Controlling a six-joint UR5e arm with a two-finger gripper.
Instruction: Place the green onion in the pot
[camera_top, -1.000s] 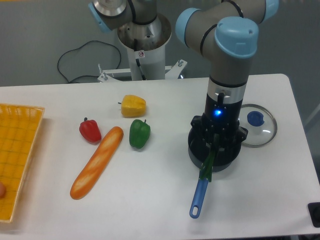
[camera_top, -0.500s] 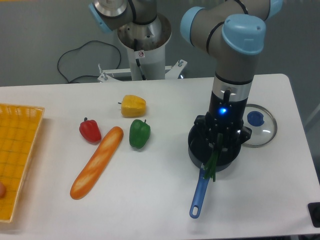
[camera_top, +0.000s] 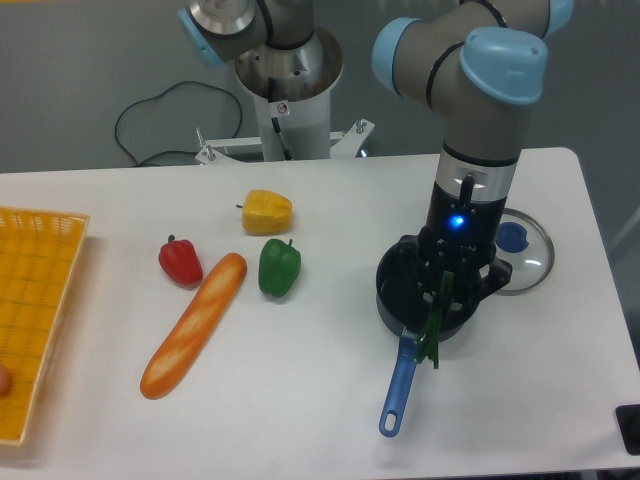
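Hand over pot, fingers closed on green onion; stalks hang over pot's front rim, alongside blue handle.
Around pot: glass lid just right, partly hidden by arm; green pepper well left.
Count: 3 peppers (green, red pepper, yellow pepper), 1 baguette, 1 yellow basket at bench left edge.
Handle tip near front edge. Bare bench between baguette and pot.

The gripper hangs over the pot, its fingers seemingly closed on the green onion, whose stalks dangle past the pot's front rim beside the blue handle. The glass lid lies just right of the pot.
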